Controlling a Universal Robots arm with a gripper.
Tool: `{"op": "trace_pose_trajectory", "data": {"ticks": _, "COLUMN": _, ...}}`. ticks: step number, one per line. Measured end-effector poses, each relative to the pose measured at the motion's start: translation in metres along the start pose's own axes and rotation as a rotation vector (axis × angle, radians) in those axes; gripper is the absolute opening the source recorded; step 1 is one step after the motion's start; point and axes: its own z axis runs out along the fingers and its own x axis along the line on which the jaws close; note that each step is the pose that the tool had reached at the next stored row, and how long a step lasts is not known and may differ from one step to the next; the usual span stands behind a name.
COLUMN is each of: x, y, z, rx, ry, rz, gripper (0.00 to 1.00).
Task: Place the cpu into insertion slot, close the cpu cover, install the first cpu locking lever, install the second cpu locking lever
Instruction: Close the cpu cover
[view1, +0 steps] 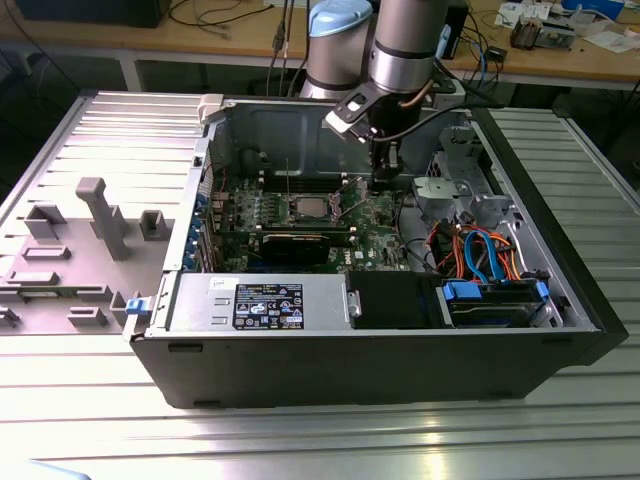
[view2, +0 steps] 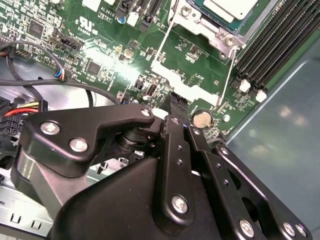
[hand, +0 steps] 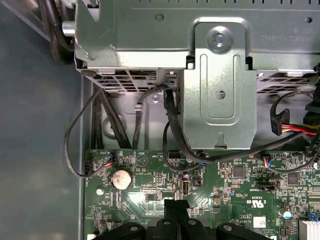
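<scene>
I was running this in a workshop-type lab: ribbed aluminium table (view1: 300, 440), opened computer case (view1: 400, 370), cable-strewn wooden benches (view1: 220, 42) behind.

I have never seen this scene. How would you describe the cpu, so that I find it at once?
Look into the open computer case, at the green board on its floor. Near the board's middle, on the exterior view's left of the gripper, lies the cpu. It is the only small silver-grey square; the memory slots and the card beside it are long and black.
</scene>
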Motion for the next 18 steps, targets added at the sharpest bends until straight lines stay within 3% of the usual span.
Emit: {"op": "trace_pose_trajectory", "data": {"ticks": 18, "x": 0.0001, "y": -0.0062, "z": 0.0002, "rx": 0.0000, "ry": 0.0001, "rz": 0.000, "gripper": 0.11}}
